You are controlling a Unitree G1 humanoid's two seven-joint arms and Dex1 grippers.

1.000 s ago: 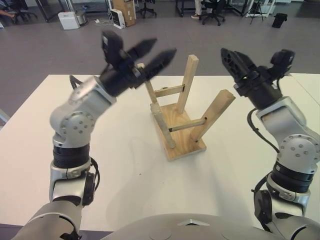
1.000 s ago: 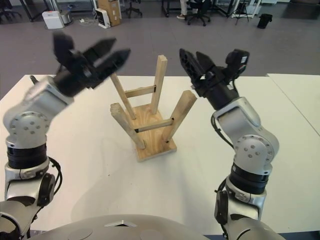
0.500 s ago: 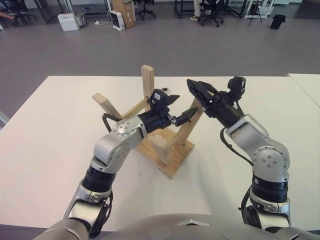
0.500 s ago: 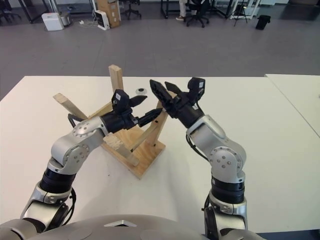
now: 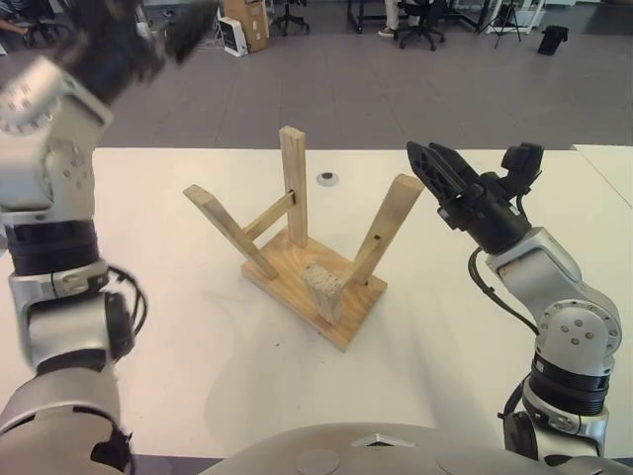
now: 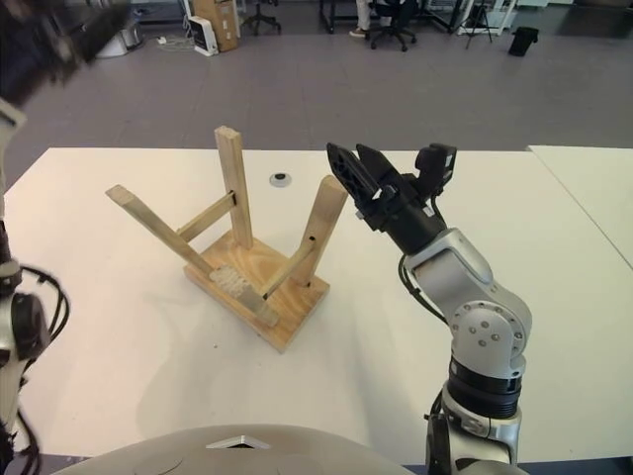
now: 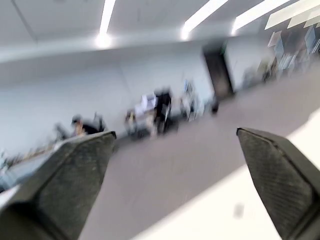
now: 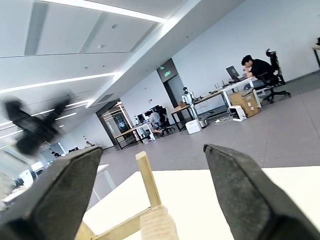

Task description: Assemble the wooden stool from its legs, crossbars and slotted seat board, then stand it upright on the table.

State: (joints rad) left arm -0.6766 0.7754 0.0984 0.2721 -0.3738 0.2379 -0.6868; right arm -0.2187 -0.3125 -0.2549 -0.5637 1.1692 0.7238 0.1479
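Note:
The wooden stool (image 5: 315, 297) lies seat-down on the white table (image 5: 198, 346) with its legs pointing up and crossbars between them. My right gripper (image 5: 432, 163) hangs open just right of the top of the stool's right leg (image 5: 388, 223), without touching it. In the right wrist view that gripper (image 8: 153, 148) has its fingers (image 8: 240, 190) spread wide, with leg tops (image 8: 146, 177) beyond them. My left gripper (image 6: 59, 30) is raised high over the table's far left corner, well away from the stool. The left wrist view shows the gripper (image 7: 174, 133) wide open and holding nothing.
A small dark round object (image 5: 324, 178) lies on the table behind the stool. Another white table (image 5: 608, 163) stands to the right across a gap. Office chairs and boxes stand on the floor far behind. Bare tabletop surrounds the stool.
The stool was turned on the table a second ago. Since then my left gripper has left the stool's right leg and swung high up to the left. My right gripper has drawn back to the right.

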